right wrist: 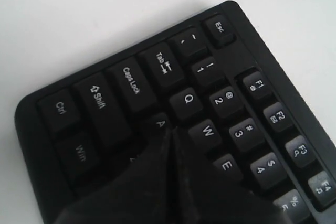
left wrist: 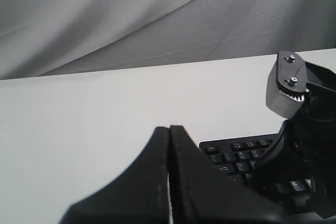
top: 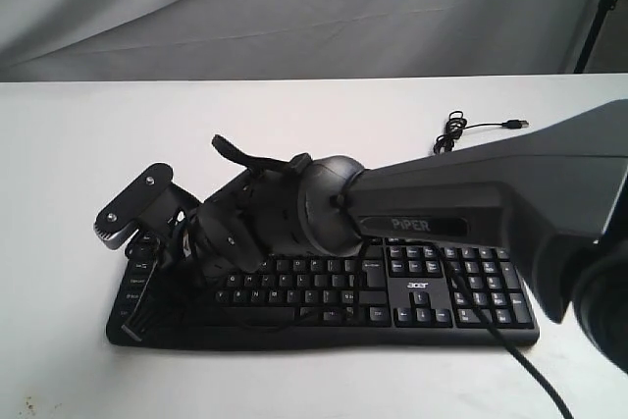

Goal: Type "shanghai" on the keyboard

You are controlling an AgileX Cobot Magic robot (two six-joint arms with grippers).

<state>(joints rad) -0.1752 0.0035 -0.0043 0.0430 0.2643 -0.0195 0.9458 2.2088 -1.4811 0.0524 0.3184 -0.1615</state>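
Keyboard (top: 432, 291) lay left-to-right across the exterior frame's lower centre on the worktop (top: 78, 144); right tool (right wrist: 169, 134), pinched closed and empty, sat at its A key (right wrist: 160, 123), nearer than the closed left tool (left wrist: 169, 129).

Soft, even, fairly bright light; the white table (top: 294, 115) washes out almost to glare, with faint shadow along the keyboard (top: 432, 291); exterior view slightly soft, grainy; near the wrist cameras the left gripper (left wrist: 169, 129) and right gripper (right wrist: 169, 132) blur into featureless black; key legends legible
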